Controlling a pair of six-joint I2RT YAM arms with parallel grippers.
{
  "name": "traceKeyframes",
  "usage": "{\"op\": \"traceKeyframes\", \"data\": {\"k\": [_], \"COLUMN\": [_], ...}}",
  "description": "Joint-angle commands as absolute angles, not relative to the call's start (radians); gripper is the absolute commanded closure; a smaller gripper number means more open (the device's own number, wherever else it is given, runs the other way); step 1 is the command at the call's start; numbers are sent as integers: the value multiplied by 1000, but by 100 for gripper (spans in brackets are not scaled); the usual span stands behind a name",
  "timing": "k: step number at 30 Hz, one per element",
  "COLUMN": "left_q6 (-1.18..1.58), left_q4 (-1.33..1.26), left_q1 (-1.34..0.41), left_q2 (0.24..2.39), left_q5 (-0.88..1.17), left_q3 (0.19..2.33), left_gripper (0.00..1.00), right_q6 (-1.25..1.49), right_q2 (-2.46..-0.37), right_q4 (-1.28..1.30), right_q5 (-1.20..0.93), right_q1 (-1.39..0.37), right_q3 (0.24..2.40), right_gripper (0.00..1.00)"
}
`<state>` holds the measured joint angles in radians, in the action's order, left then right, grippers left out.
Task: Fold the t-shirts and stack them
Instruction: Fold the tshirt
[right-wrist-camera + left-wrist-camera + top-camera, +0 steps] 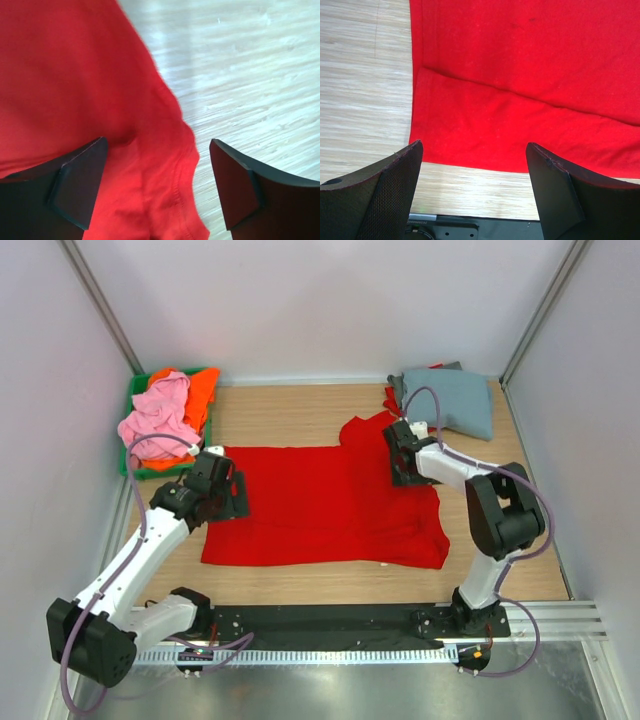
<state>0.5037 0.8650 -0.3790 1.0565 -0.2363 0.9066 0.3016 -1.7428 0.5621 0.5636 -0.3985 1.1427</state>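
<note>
Overhead view: a red t-shirt (330, 505) lies spread flat across the centre of the wooden table (300, 400), its long axis running left to right, with one sleeve reaching toward the upper right of the frame. A grey-blue t-shirt (458, 400) rests in the upper right corner, well apart from the spread shirt's body, with a scrap of further red cloth showing at its left edge. In the upper left corner a green bin (135, 390) holds a bunched pink t-shirt (155, 420), which spills over the rim, and an orange t-shirt (202, 390) beside it. The two arms rise from the bottom of the frame and reach the left and right ends of the red shirt. Left wrist view: the left gripper (475, 187) hangs with its jaws wide apart and nothing between them; bare wood fills the lower gap, and the shirt's straight lower edge crosses just above the fingers (390, 195), with a diagonal layered edge higher in the frame. Right wrist view: the right gripper (157, 185) is likewise spread wide and grips nothing; a stitched sleeve hem lies between its jaws, red cloth filling the left of the frame and bare table the right. Whether either gripper touches the cloth cannot be told
</note>
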Motion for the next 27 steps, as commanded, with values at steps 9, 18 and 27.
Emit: {"op": "traceKeyframes", "data": {"k": [9, 18, 27], "left_q6": [491, 578, 784], "left_q4": [844, 812, 620], "left_q1": [-374, -399, -462], "left_q2": [1069, 1133, 1305], "left_q5": [-247, -166, -163], "left_q3": [933, 911, 761], "left_gripper": [16, 18, 19], "right_q6": [483, 926, 1011], "right_q2": [-1456, -1034, -965], "right_q4": [634, 631, 584], "right_q5": [477, 329, 359], "right_q1": [-368, -669, -692], "right_q3": [1119, 683, 518], "right_gripper": [10, 10, 3]}}
